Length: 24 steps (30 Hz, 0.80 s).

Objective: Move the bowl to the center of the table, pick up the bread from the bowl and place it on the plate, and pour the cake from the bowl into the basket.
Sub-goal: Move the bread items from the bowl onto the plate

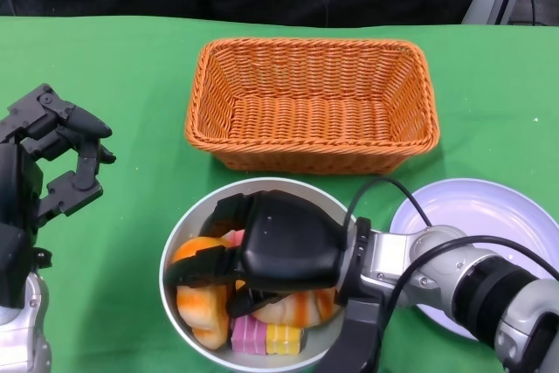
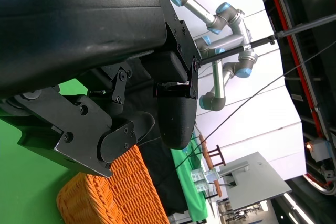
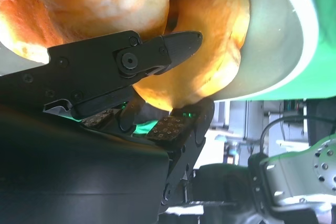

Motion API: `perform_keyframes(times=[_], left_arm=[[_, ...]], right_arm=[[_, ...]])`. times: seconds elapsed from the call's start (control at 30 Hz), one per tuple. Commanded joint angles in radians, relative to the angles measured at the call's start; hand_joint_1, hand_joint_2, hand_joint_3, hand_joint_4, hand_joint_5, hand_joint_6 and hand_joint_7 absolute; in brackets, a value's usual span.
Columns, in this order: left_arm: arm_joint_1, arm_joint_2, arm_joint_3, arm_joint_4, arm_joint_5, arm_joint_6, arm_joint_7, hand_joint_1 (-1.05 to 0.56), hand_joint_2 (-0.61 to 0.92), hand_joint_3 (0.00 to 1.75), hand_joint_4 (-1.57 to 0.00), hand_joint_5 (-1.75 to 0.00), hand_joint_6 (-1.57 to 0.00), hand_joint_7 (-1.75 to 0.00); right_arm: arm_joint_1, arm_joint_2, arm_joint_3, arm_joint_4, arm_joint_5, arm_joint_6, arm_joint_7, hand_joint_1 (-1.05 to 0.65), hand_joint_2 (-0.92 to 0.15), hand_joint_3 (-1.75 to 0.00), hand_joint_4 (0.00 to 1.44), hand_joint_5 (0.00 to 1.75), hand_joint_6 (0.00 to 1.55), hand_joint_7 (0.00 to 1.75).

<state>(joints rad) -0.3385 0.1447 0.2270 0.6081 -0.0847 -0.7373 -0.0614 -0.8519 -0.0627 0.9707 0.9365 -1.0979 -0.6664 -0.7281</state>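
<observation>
So the green table (image 1: 105, 303) is carrying everything here, and I'm using the bowl as my anchor. The orange wicker basket (image 1: 312, 102) is sitting just behind the bowl (image 1: 188, 229), open side up and with nothing visible in it, which makes sense since the cake is supposed to get poured in there later. The white plate (image 1: 489, 216) is lying just to the right of the bowl, bare where it shows, probably waiting for the bread. The silver bowl itself is sitting in front of the basket, roughly mid-table, so I'd guess the centering part is done.

The right robot hand (image 1: 262, 251) is reaching down into the bowl, covering most of what's inside. From the right wrist view its fingers (image 3: 173, 45) are around a golden-orange bread piece (image 3: 210, 45), so I'm reading it as going for the bread, though whether it has a grip yet, and how firm, I can't say. The left robot hand (image 1: 61, 163) is hovering off to the left of the bowl, fingers nearly closed and holding nothing, likely just staying out of the way.

Counting: one basket, one plate, one bowl, two robot hands. Inside the bowl I'm seeing at least two or three orange bread pieces and one pink-and-yellow cake slab (image 1: 266, 335) near the front rim, but the hand is hiding too much for an exact count.
</observation>
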Motion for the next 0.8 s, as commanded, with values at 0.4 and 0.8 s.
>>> perform_keyframes(times=[0.4, 0.8], left_arm=[[-0.006, 0.010, 0.005, 0.012, 0.001, -0.018, 0.008, 0.01, 0.58, 1.06, -0.82, -1.49, -0.81, -1.38], [-0.005, 0.013, 0.004, 0.015, 0.033, -0.022, 0.037, -0.01, 0.61, 1.00, -0.82, -1.48, -0.82, -1.33]], right_arm=[[0.002, 0.002, 0.046, 0.107, -0.033, -0.052, -0.206, -0.35, -0.88, 0.00, 0.99, 0.52, 1.12, 0.01], [-0.009, 0.027, 0.017, 0.171, -0.007, -0.107, -0.367, -0.27, -0.88, -0.01, 0.76, 1.52, 1.25, 0.05]])
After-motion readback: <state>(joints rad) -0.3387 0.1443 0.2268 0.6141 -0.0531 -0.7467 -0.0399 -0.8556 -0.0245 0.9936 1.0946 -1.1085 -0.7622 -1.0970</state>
